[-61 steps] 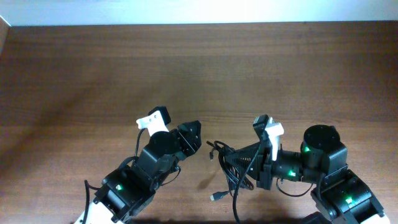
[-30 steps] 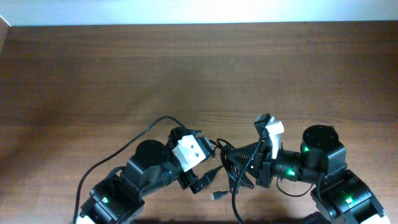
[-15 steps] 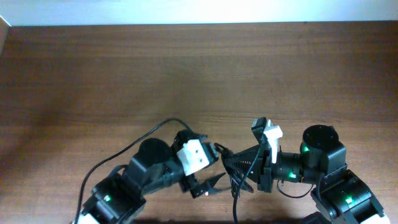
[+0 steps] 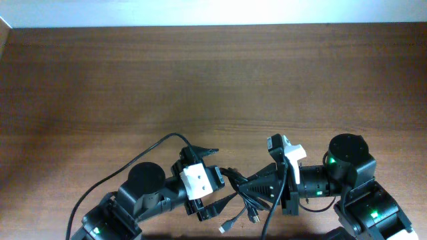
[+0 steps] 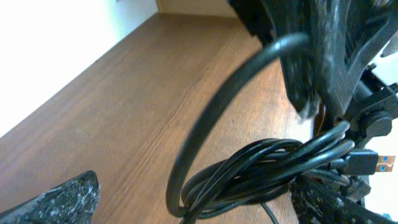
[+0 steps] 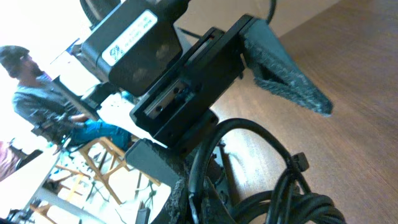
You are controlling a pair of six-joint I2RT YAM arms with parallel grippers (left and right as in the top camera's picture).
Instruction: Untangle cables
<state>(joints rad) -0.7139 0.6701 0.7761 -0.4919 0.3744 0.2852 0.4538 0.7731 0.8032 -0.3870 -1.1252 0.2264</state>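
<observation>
Cables (image 4: 248, 195) are bunched at the tip of the right jaws, clamped fully shut on them; left jaws spread wide, empty, around the bundle; knot could be tightened if several strands are taken together.

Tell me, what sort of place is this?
Probably a robotics lab: a left robot arm and a right robot arm handling cables at a wooden table, a person in the background.
</observation>
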